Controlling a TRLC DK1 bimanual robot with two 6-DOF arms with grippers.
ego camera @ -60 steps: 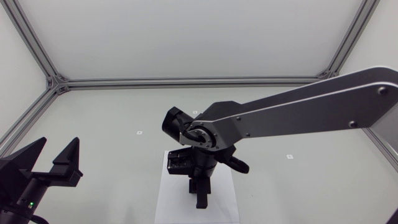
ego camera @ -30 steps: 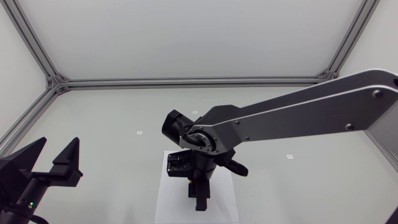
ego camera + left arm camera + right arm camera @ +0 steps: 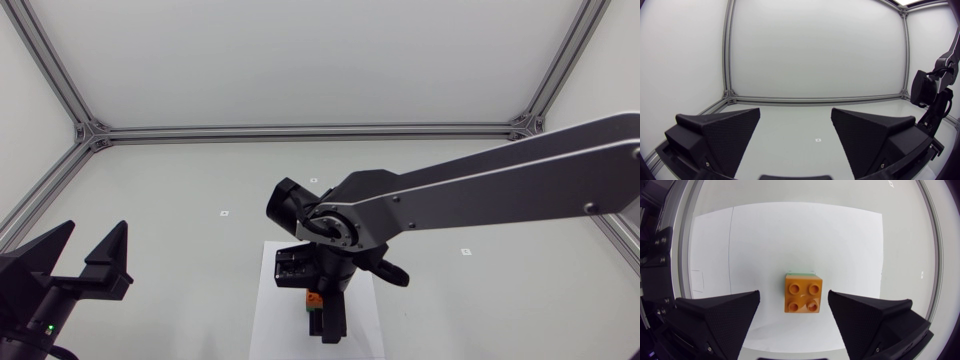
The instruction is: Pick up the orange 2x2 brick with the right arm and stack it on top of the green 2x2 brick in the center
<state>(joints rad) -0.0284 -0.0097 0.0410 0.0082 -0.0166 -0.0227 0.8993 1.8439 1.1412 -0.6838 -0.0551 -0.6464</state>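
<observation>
The orange 2x2 plastic brick [image 3: 801,294] sits on top of the green 2x2 plastic brick [image 3: 801,273], of which I see only a thin edge on its far side. Both rest on the white paper sheet [image 3: 840,245] in the middle of the desk. My right gripper [image 3: 794,296] hangs over them with its fingers spread wide, one on each side of the orange brick and touching neither, so it holds nothing.

I judge the stack made, but I cannot tell whether the studs are pressed fully home. If they are not, a finger grazing the orange brick as the arm lifts could knock it off or topple the pair. A sideways drift would cause that, and a snag might drag the loose sheet too.

My left gripper [image 3: 795,111] is parked well apart, fingers open and empty.

The pale grey desk [image 3: 200,170] carries small square markers [image 3: 224,213]. Aluminium frame rails [image 3: 300,130] run along its edges, with plain white walls behind.
</observation>
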